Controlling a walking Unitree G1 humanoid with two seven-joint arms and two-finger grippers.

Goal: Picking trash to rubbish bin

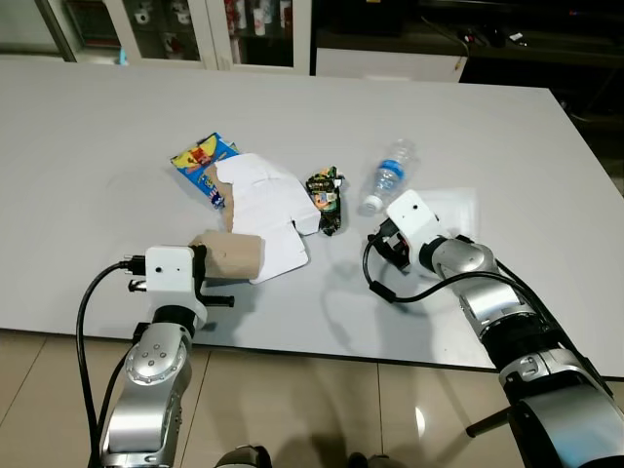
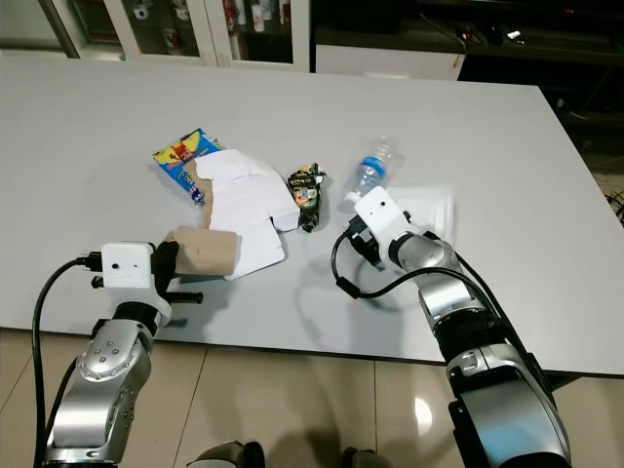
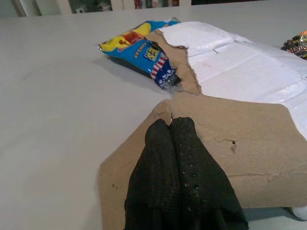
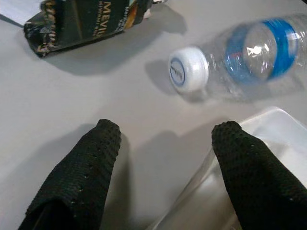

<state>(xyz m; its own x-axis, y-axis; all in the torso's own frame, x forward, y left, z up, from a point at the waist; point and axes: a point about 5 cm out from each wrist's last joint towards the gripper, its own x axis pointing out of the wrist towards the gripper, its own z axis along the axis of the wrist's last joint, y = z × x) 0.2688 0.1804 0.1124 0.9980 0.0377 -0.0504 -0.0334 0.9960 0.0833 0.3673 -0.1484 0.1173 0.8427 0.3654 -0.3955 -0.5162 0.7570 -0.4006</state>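
Note:
A torn cardboard piece (image 1: 263,210), white on top with a brown flap (image 3: 230,153), lies on the grey table (image 1: 97,117). My left gripper (image 3: 170,122) is shut, its fingertips resting against that raised brown flap (image 1: 229,255). Behind the flap, a blue snack packet (image 3: 139,48) lies partly under the cardboard. To the right lie a dark crumpled wrapper (image 1: 325,198) and a clear plastic bottle (image 4: 259,52), white cap toward me. My right gripper (image 4: 165,132) hangs open just short of the bottle cap (image 4: 188,69), one finger over a clear plastic sheet (image 4: 268,143).
The table's front edge (image 1: 292,353) runs beneath both arms, with tiled floor below. Glass cabinets (image 1: 195,29) stand beyond the far edge. Black cables loop from each wrist, the right one hanging above the table (image 1: 375,283).

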